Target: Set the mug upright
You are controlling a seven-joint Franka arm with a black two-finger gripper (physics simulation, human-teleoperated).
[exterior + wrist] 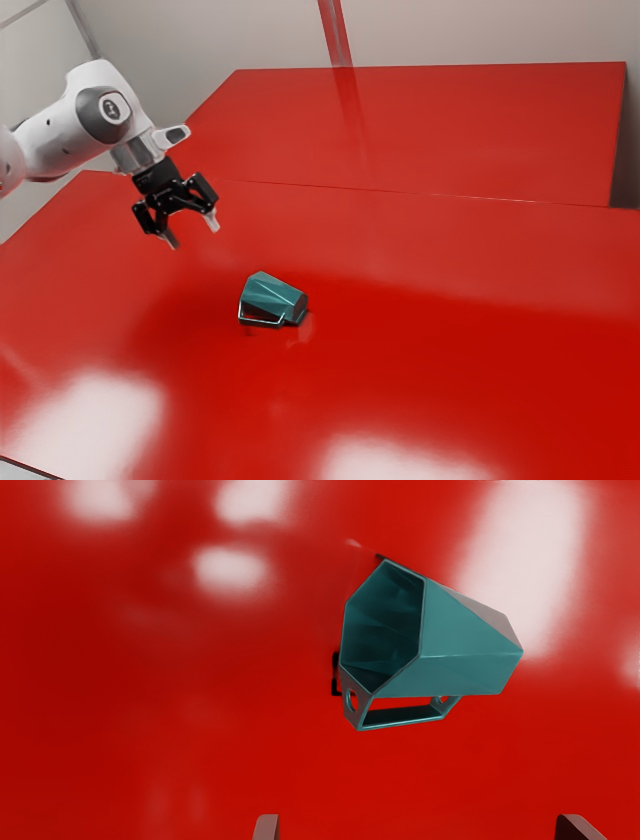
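One tipped mug (465,672), interior (382,625) visible in wrist view, end effector (192,237) spread wide

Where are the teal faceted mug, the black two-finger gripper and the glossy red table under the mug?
Teal faceted mug (460,675): wrist view, outer wall.
Black two-finger gripper (192,234): exterior view, midway between fingertips.
Glossy red table (450,350): exterior view, bare top.

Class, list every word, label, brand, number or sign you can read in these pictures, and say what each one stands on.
Readable text: none.
Arm's round joint cover: a small dark mark, too small to read or to tell whether it is lettering or a symbol.
Mug: no writing on the sides that show.
Red table: no writing, just glare and reflections.
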